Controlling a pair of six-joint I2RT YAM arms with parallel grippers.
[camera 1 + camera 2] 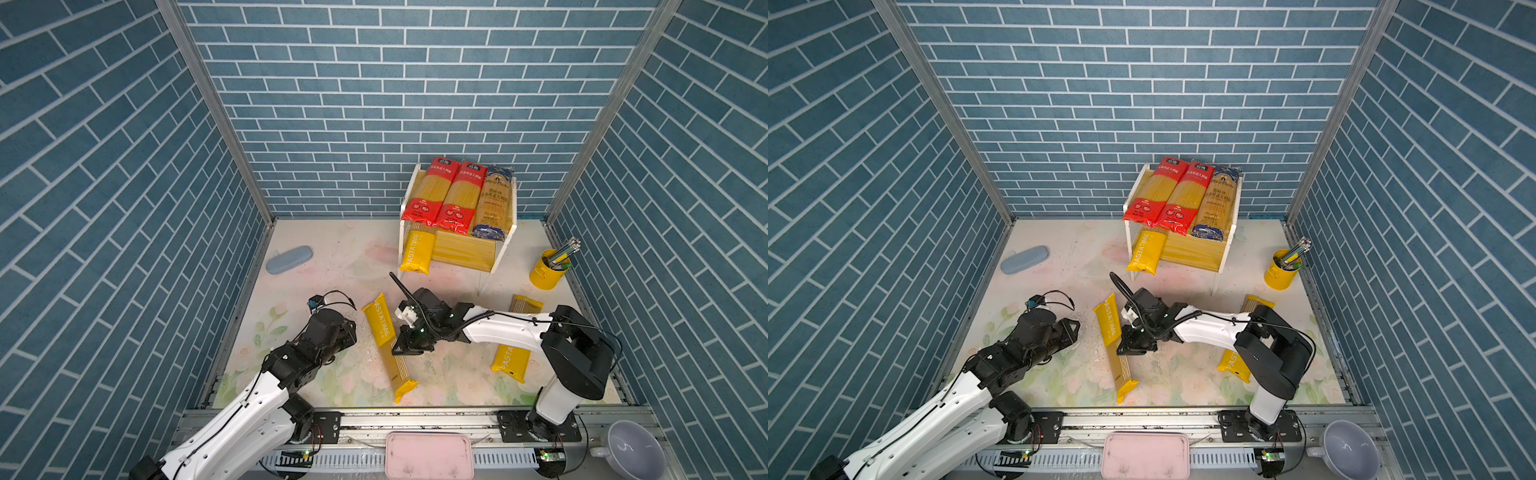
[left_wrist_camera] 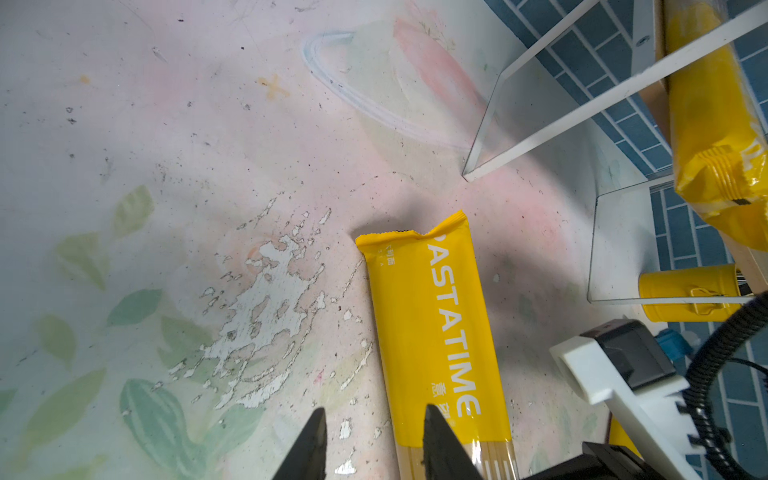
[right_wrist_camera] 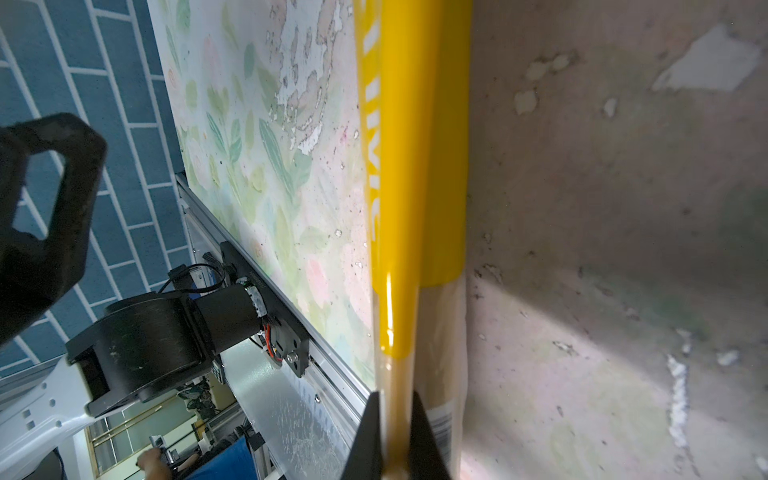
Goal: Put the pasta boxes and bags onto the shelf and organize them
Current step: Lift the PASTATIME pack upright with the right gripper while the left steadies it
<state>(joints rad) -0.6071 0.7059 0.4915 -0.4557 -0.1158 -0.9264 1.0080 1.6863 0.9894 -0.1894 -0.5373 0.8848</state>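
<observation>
shelf [image 1: 465, 251]: two yellowish wood boards on a thin white frame, at the back wall, right of centre
upper board: two red spaghetti packets [image 1: 430, 193] [image 1: 461, 197] with clear middles and a dark blue-ended packet [image 1: 494, 203], flat, side by side, near ends overhanging the front edge
lower board: shelf PASTATIME packet [image 1: 417, 252], yellow, at the left end, near end sticking out past the front
centre PASTATIME packet [image 1: 382, 328]: on the table in front of the shelf, yellow ends, clear striped middle, lengthwise toward the shelf, slightly skewed
right-hand packet [image 1: 509, 361]: on the table, yellow near end, tan striped far end, middle hidden
</observation>
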